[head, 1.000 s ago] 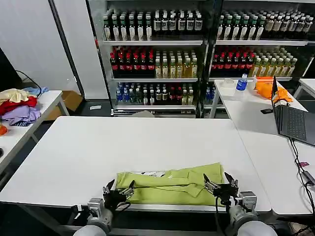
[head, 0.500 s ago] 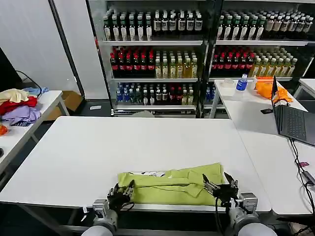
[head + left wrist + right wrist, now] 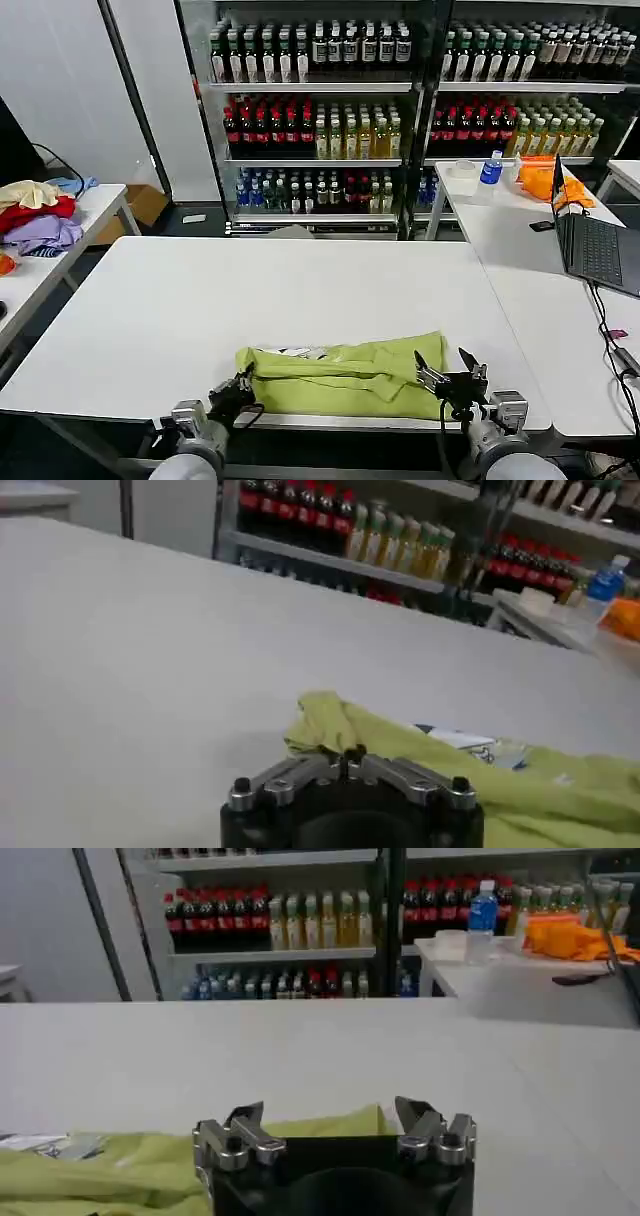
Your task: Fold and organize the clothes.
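Lime T-shirt (image 3: 340, 378) lies folded on the white table (image 3: 250, 300); left end effector (image 3: 238, 387) pinches its corner, right end effector (image 3: 447, 377) gapes beside it, fingertips partly hidden.

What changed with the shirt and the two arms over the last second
The left end effector closed on the near-left corner of the lime T-shirt and pulled to the left, bunching that end slightly. The right end effector stayed open at the shirt's right end, and the rest of the shirt slid slightly left.
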